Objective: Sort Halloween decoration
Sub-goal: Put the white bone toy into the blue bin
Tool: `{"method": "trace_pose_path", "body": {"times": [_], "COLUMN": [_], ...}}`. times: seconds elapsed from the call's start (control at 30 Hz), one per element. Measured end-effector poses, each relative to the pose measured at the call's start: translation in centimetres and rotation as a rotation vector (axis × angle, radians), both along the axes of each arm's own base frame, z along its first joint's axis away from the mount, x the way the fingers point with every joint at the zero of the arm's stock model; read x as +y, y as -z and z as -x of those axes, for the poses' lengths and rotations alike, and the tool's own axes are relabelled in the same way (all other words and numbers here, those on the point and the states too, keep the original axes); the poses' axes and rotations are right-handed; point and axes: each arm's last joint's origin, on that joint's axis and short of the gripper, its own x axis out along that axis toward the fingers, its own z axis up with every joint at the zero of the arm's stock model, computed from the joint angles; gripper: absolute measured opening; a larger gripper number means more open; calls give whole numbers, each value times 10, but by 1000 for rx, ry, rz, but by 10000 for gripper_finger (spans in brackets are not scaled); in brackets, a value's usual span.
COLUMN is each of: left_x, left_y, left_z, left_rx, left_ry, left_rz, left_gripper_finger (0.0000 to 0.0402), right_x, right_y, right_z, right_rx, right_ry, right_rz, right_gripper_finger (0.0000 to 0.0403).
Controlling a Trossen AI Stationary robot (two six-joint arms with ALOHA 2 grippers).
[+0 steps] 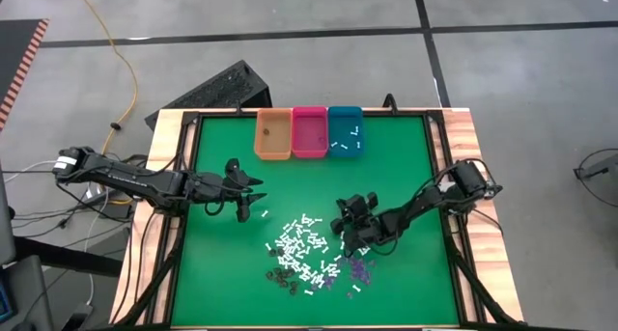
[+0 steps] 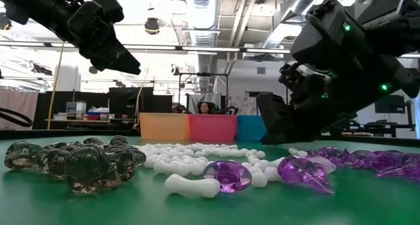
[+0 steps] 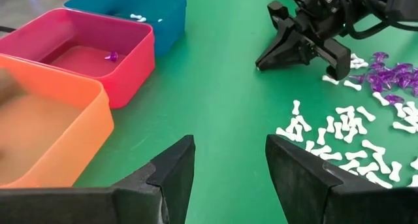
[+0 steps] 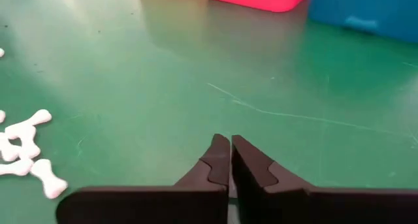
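The Halloween decoration lies loose on the green mat: white bone-shaped pieces (image 1: 304, 244), purple pieces (image 1: 359, 268) and dark pieces (image 1: 280, 273). My right gripper (image 4: 230, 140) is shut and low over bare mat just beyond the pile's far right edge (image 1: 340, 218). Nothing shows between its fingers. Whether its tips touch the mat I cannot tell. My left gripper (image 3: 228, 145) hangs open above the mat to the left of the pile (image 1: 253, 207), holding nothing.
Three bins stand side by side at the mat's far edge: orange (image 1: 273, 133), pink (image 1: 310, 131) with a purple piece (image 3: 112, 56), teal (image 1: 345, 130) with some white pieces. Bare green mat lies between the bins and the pile. Wooden borders frame the mat.
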Motion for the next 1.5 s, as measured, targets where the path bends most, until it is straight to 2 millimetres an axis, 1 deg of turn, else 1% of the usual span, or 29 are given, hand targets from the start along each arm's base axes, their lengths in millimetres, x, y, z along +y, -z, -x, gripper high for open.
{"method": "trace_pose_path", "body": {"times": [0.13,0.3,0.43,0.57,0.63,0.7,0.77,0.83,0.93,1.0,1.1,1.2,1.37,1.5], "left_x": [0,0,0,0,0,0,0,0,0,0,0,0,-1,-1], "left_y": [0,0,0,0,0,0,0,0,0,0,0,0,0,0], "left_z": [0,0,0,0,0,0,0,0,0,0,0,0,0,0], "left_rx": [0,0,2,2,2,1,1,1,1,1,1,1,0,0], "left_ry": [0,0,2,2,2,2,2,2,2,2,2,8,23,22], "left_rz": [0,-3,-9,-9,-9,-9,-9,-9,-9,-9,-8,-5,9,10], "left_gripper_finger": [179,179,179,179,179,179,179,179,179,179,179,179,179,179], "right_x": [-4,-19,-39,-64,-79,-91,-93,-90,-81,-73,-58,-46,-35,-29], "right_y": [-17,-47,-73,-99,-111,-122,-132,-137,-135,-127,-107,-85,-51,-33], "right_z": [0,0,-1,1,3,5,6,6,6,4,-1,-4,-8,-9], "right_rx": [7,48,56,82,77,55,38,19,-6,1,16,20,-10,-34], "right_ry": [-19,-45,-33,-9,12,17,-21,-72,-92,-101,-105,-66,-2,29], "right_rz": [26,79,152,229,237,232,243,238,206,183,135,118,48,-2], "right_gripper_finger": [26,20,23,22,23,30,42,56,77,93,119,149,193,209]}}
